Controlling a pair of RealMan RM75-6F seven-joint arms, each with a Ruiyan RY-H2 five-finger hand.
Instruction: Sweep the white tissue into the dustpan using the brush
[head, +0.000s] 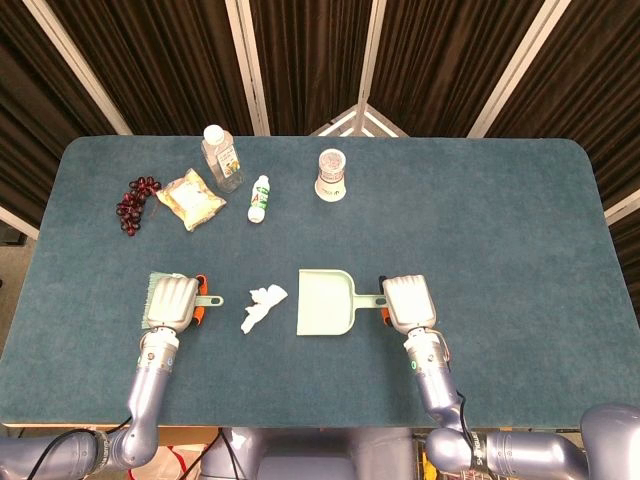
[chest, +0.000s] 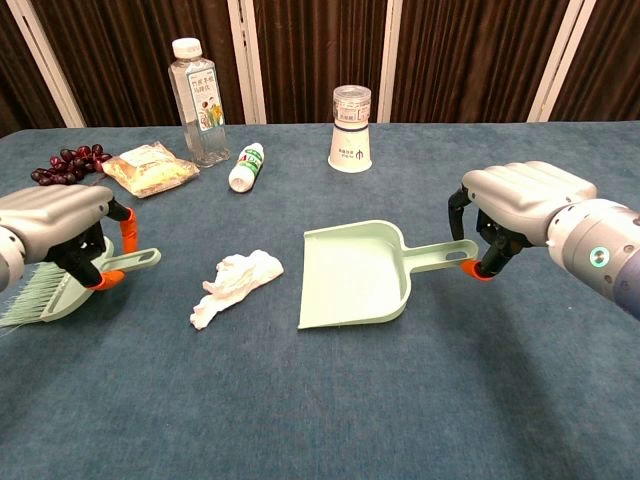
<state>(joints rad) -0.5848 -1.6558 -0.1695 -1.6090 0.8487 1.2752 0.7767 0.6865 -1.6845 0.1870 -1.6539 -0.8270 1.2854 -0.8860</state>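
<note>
Tissue (chest: 236, 285), crumpled, beside smooth green dustpan (chest: 352, 273)

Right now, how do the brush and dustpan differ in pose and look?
The brush is lifted, tilted in the left hand, bristles pointing left; the dustpan lies flat on the table, its handle at the right hand. The brush is narrow with a fan of bristles; the dustpan is a broad open scoop facing the tissue. Both are pale green.
</note>
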